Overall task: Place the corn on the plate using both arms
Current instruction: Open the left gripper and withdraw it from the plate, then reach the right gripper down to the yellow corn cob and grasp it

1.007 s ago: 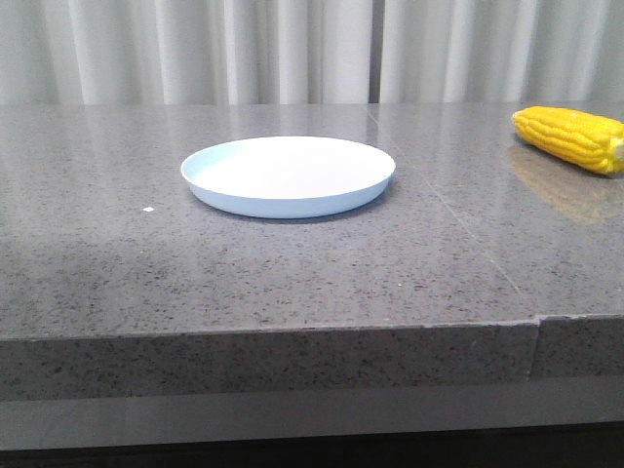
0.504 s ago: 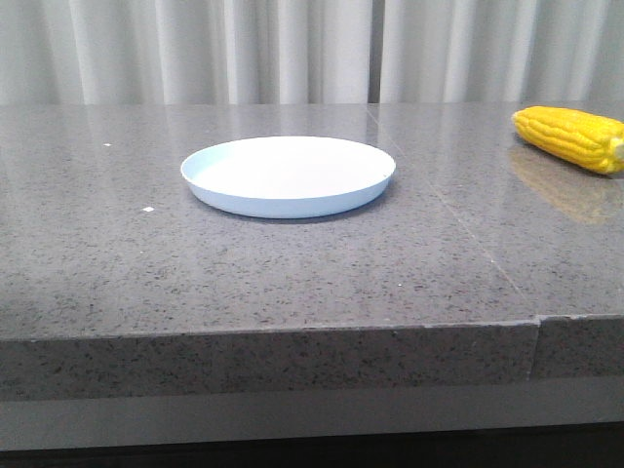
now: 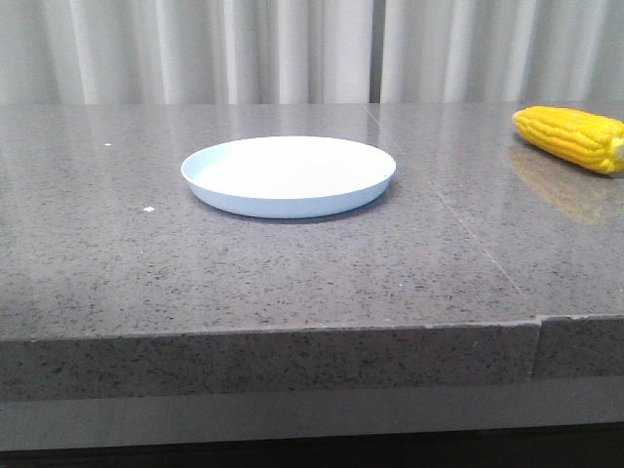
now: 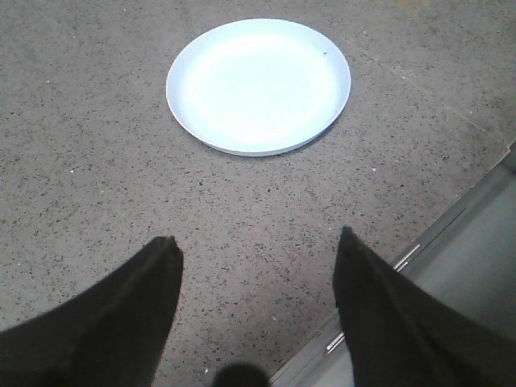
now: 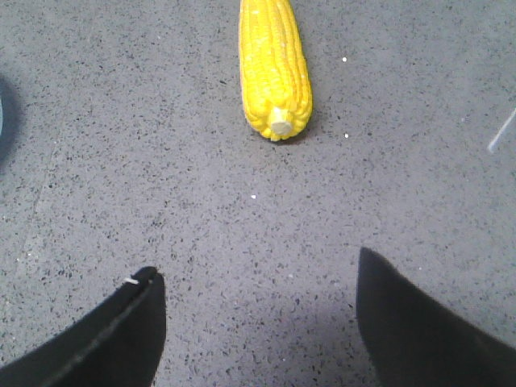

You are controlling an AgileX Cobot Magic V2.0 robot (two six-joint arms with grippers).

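The pale bluish white plate [image 3: 289, 175] sits empty on the grey speckled table, left of centre in the front view. It also shows in the left wrist view [image 4: 259, 85]. The yellow corn [image 3: 572, 137] lies on the table at the far right, well apart from the plate. In the right wrist view the corn [image 5: 272, 66] points its pale stub toward the fingers. My left gripper [image 4: 258, 246] is open and empty above bare table short of the plate. My right gripper [image 5: 258, 270] is open and empty short of the corn. Neither arm shows in the front view.
The table's front edge [image 3: 292, 331] runs across the front view, with a seam near the right. The same edge [image 4: 419, 250] shows beside my left gripper's fingers. White curtains [image 3: 292, 49] hang behind the table.
A faint shadow on the table's left has faded. The plate and corn have not moved.
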